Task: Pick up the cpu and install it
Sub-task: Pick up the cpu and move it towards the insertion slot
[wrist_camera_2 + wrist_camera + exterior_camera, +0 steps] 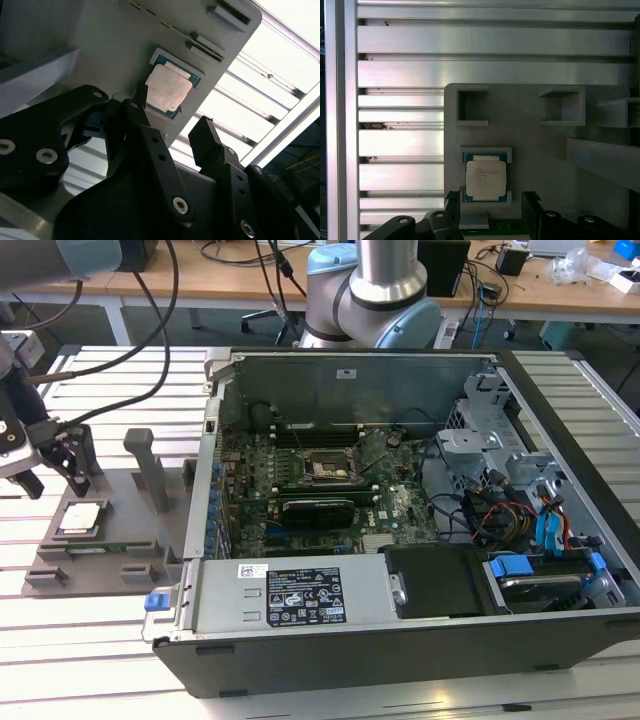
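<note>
Silvery-grey on top, the cpu (486, 177) lies flat in a shallow recess of the grey fixture plate (530, 135), at nine o'clock from the open computer case (400, 370) in the exterior view, with the gripper (490, 200) poised over it, jaws apart on either side, clamping nothing. I judge it light, stiff, thin and fragile underneath, best pinched by two opposite edges. Two square pockets (472, 106) in the plate look bare; the case holds the dark socket (325, 468).
</note>
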{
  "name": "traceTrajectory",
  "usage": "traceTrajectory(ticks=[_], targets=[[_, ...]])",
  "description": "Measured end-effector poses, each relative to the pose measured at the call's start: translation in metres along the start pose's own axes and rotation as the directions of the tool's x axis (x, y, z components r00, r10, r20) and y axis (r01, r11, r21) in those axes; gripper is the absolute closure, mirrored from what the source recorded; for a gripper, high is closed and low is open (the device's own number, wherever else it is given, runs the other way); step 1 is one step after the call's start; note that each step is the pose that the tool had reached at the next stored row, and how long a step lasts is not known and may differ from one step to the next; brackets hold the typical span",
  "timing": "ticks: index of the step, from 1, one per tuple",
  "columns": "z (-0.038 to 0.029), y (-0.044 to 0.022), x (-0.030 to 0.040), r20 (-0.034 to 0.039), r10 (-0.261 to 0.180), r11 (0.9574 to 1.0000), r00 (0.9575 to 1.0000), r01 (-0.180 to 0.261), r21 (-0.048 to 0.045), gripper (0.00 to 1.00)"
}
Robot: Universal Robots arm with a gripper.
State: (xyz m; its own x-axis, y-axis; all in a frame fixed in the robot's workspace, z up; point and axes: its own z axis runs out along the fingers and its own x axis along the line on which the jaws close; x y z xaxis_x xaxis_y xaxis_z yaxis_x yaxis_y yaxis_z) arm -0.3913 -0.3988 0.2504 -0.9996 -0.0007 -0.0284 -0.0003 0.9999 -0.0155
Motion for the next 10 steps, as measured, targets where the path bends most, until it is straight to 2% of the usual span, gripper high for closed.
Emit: traceTrajectory(ticks=[10], targets=[[0.0064,0.0001,-0.0001,0.0,0.0,1.0,1.0,0.0,0.0,0.39]])
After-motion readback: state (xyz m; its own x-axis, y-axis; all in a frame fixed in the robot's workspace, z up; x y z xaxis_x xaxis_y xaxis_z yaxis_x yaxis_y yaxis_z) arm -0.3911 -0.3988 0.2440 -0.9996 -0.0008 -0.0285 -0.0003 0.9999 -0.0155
